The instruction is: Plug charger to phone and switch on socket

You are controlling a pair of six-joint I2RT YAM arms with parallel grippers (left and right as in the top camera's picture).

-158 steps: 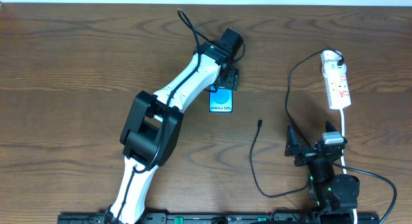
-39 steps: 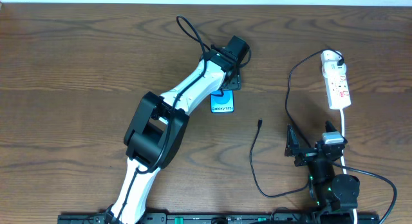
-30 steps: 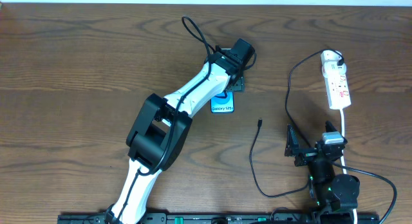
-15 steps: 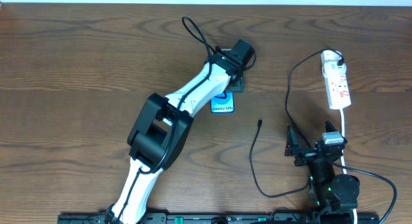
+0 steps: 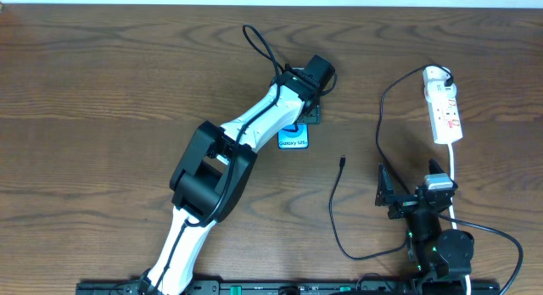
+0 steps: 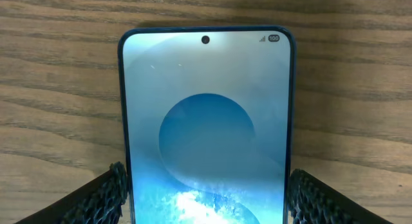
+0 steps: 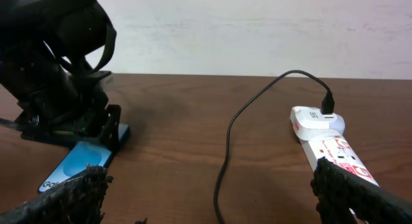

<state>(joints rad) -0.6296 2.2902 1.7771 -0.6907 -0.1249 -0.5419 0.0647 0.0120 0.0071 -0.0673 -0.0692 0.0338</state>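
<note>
Near right edge of the table (image 5: 102,91): the right gripper (image 7: 212,198), jaws spread wide and holding nothing. In its own camera only the two fingertips show, at the bottom corners. From overhead the arm behind it hides a stretch of the charger (image 5: 333,210), so the cable's path there cannot be traced.

The visible cable loops toward the near edge, then runs up to its connector tip, which lies free on the wood right of centre, apart from the phone (image 6: 205,121).

The phone lies flat, screen up, just beyond the table's centre. From overhead only its near end, with the white band, shows. The rest is hidden under the left gripper (image 6: 206,201). In the left wrist view the frame cuts off one end of the phone. The jaws stand across its width, one pad against each long edge, pinching it.

Far right corner: the socket (image 5: 444,108), with the charger's plug seated in its far end. Its switch position is too small to read. The right fingertip cuts off its near end in the right wrist view.

Count: one phone, one charger, one socket, two grippers.
</note>
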